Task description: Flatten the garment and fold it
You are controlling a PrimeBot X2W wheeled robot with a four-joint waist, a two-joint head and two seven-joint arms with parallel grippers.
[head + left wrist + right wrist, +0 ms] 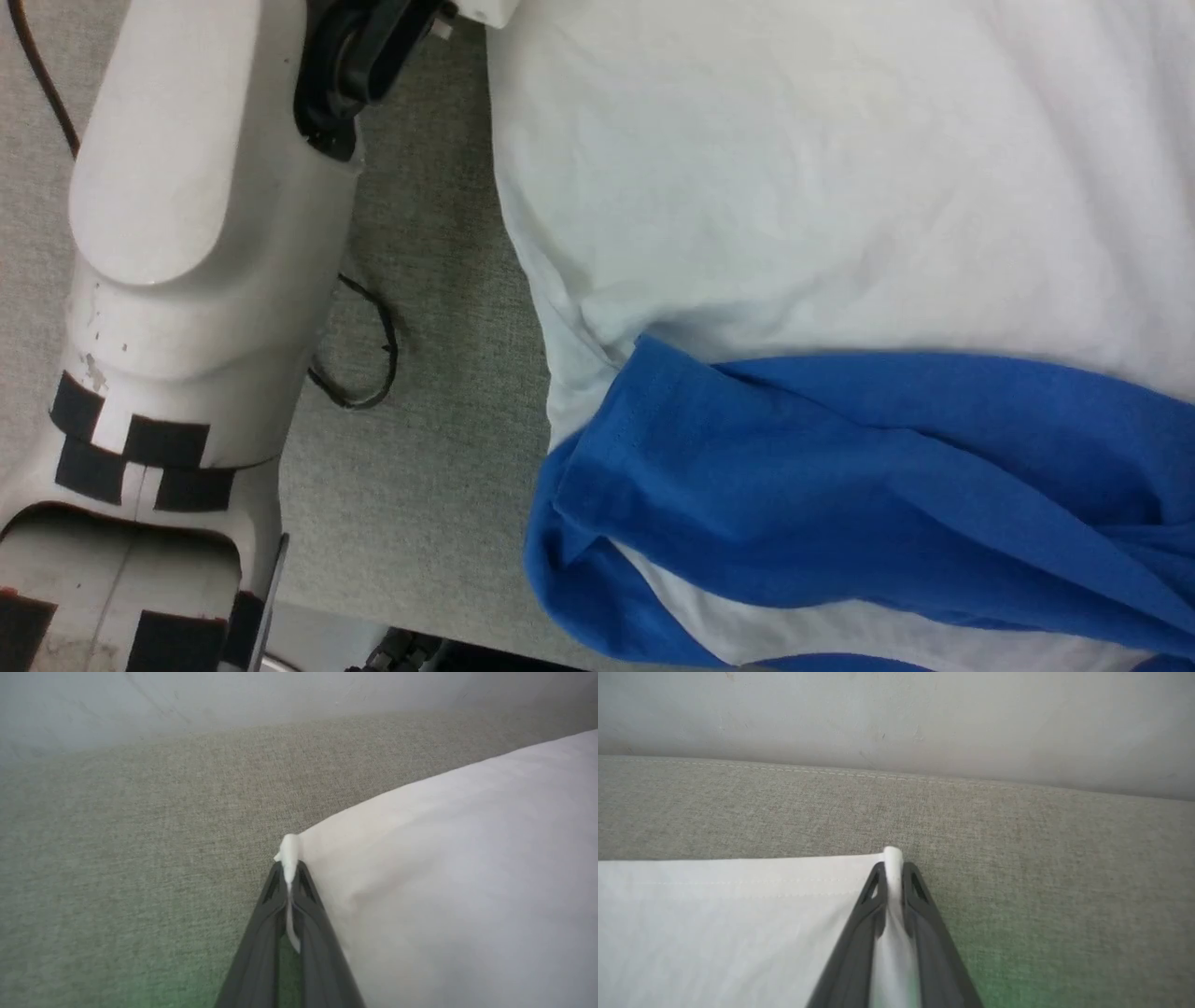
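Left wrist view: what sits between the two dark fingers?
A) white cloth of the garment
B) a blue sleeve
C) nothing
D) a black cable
A: white cloth of the garment pokes out between the closed tips of the left gripper.

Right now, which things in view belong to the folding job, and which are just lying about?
Job: garment, white corners pinched by the left gripper and the right gripper; grey surface under it.
Lying about: black cable on the surface, left of the garment, apart from it.
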